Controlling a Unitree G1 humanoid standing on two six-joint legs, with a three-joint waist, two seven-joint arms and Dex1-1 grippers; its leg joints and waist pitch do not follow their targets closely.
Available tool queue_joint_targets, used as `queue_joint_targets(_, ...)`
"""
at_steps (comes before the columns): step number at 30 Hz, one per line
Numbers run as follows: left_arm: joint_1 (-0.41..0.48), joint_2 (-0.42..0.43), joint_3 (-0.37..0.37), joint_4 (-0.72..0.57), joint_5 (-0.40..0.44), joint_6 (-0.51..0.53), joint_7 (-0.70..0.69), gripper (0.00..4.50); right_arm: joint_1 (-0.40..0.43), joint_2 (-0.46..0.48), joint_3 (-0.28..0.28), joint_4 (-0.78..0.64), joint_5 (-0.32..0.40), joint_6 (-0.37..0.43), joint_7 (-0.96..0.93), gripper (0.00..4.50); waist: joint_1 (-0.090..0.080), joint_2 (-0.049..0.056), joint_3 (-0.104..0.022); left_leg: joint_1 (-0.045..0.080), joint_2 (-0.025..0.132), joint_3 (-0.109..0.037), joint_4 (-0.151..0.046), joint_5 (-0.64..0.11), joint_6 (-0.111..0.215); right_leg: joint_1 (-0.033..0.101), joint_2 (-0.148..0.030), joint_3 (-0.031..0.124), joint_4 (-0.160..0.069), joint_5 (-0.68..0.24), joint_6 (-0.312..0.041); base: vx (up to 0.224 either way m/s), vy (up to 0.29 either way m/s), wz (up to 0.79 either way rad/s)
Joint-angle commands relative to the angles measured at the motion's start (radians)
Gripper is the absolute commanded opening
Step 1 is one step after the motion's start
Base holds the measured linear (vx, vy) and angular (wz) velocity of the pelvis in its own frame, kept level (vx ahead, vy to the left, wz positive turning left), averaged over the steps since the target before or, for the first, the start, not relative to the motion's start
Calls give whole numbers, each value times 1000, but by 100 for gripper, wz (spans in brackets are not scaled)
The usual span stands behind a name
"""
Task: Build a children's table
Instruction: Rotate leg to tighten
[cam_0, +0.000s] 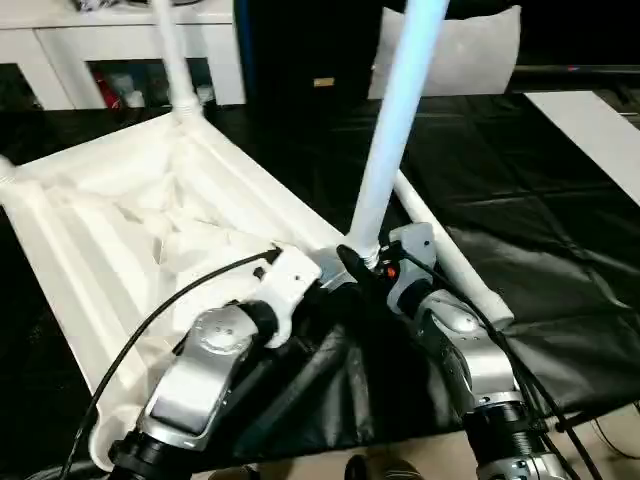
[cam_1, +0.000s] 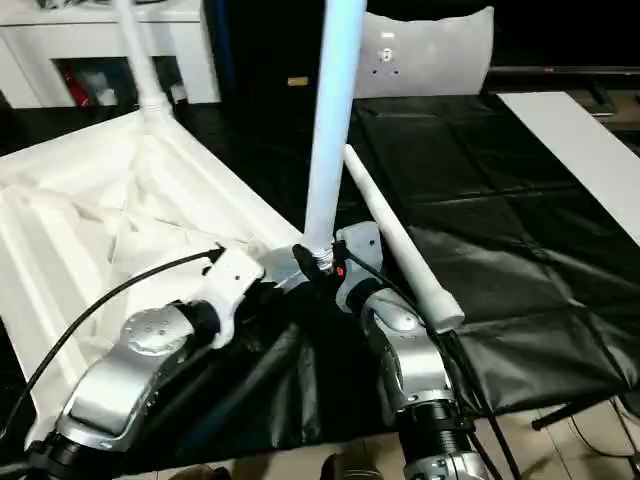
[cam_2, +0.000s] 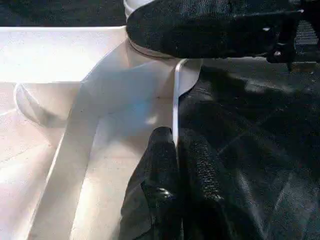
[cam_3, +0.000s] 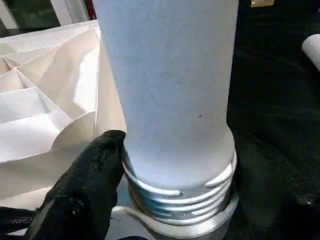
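The white table top (cam_0: 90, 250) lies upside down on a black cloth, ribs facing up. One leg (cam_0: 172, 50) stands in its far corner socket. A second leg (cam_0: 395, 120) stands upright at the near right corner, its threaded collar (cam_3: 180, 195) just above the socket. My right gripper (cam_0: 365, 262) is opening around that leg's base, with one black finger (cam_3: 85, 190) pressed against the collar. My left gripper (cam_2: 177, 150) is shut on the top's thin rim (cam_2: 175, 100) right beside that corner. A third leg (cam_1: 400, 240) lies on the cloth to the right.
The black cloth (cam_0: 520, 200) covers the work surface, and its near edge drops to the floor (cam_0: 400, 455). A white shelf unit (cam_0: 60, 50) stands at the back left, a white panel (cam_0: 470, 50) at the back, and a white board (cam_0: 590, 130) at the right.
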Motion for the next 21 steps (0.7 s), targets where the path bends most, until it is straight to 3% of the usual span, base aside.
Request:
queue_joint_targets(1, -28, -9, -67, -22, -35, -49, -52, 0, 28, 30, 90, 62, 28, 53, 82, 369, 9, 0, -44, -10, 53, -23, -69, -180, 77, 34, -85, 62, -91, -276, -167, 0, 0, 0)
queue_joint_targets(4, -28, 21, -50, -21, -35, -43, -79, 0, 28, 16, 71, 58, 35, 50, 91, 394, 11, -3, -44, -13, 52, -23, -68, -177, 78, 36, -85, 62, -92, -289, -166, 0, 0, 0)
queue_joint_targets(6, -30, 56, -42, -18, -42, -46, -106, 0, 31, -9, 55, 39, 45, 51, 125, 411, 14, 1, -46, -14, 52, -23, -68, -167, 77, 37, -85, 61, -93, -292, -163, 0, 0, 0)
queue_joint_targets(8, -30, 93, -36, -12, -52, -54, -137, 0, 39, -50, 51, 5, 57, 55, 177, 417, 14, 2, -50, -16, 54, -23, -66, -137, 82, 40, -83, 61, -86, -232, -175, 0, 0, 0)
queue_joint_targets(9, -29, 105, -34, -10, -56, -60, -150, 0, 43, -68, 55, -9, 60, 55, 201, 425, 16, 5, -55, -16, 56, -22, -62, -91, 96, 41, -82, 61, -76, -135, -198, 0, 0, 0)
queue_joint_targets(12, -24, 158, -30, 2, -69, -92, -215, 0, 50, -144, 59, -45, 62, 32, 280, 439, 23, 4, -57, -16, 55, -19, -58, -58, 126, 44, -79, 59, -67, -35, -232, 0, 0, 0)
queue_joint_targets(16, -13, 239, -36, 19, -86, -161, -321, 0, 53, -277, 74, -96, 74, -27, 457, 439, 26, 7, -53, -14, 56, -18, -59, -80, 136, 43, -80, 58, -71, -70, -236, 0, 0, 0)
queue_joint_targets(17, -10, 253, -38, 21, -94, -175, -342, 0, 53, -303, 77, -104, 75, -37, 493, 439, 33, 5, -51, -13, 58, -16, -58, -104, 131, 43, -81, 59, -76, -119, -227, 0, 0, 0)
queue_joint_targets(21, -4, 335, -54, 35, -130, -263, -475, 0, 23, -402, 72, -103, 97, -56, 641, 439, 45, 4, -50, -9, 61, -18, -62, -121, 122, 39, -82, 59, -77, -155, -222, 0, 0, 0)
